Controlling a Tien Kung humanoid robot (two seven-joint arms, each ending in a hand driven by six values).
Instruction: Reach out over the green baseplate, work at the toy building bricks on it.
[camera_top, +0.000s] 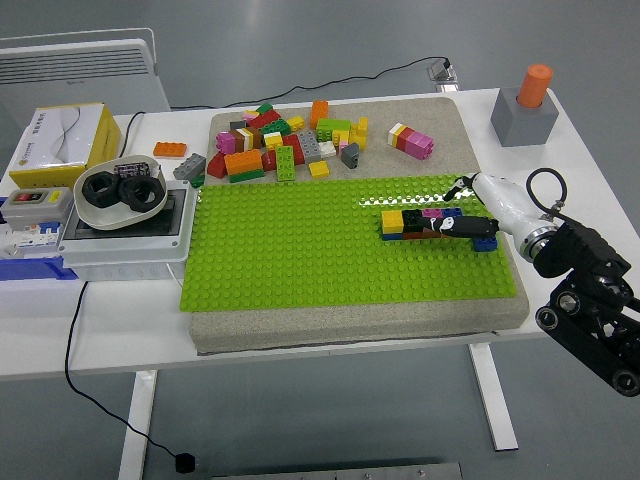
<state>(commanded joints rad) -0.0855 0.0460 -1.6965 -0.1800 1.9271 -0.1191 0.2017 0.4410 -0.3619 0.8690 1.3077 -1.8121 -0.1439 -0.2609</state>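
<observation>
The green baseplate lies on a grey mat in the middle of the table. On its right part stands a short row of bricks: yellow, black, pink, blue. My right hand reaches in from the right and is open above the row's right end, with a black finger along the row's front and thin fingertips behind it. A blue brick shows just under the hand. A pile of loose coloured bricks lies behind the plate. The left arm is out of view.
A grey block with an orange peg stands at the far right. A white bowl of black nuts sits on a grey electrical box at the left, with a yellow carton behind. An orange brick lies alone.
</observation>
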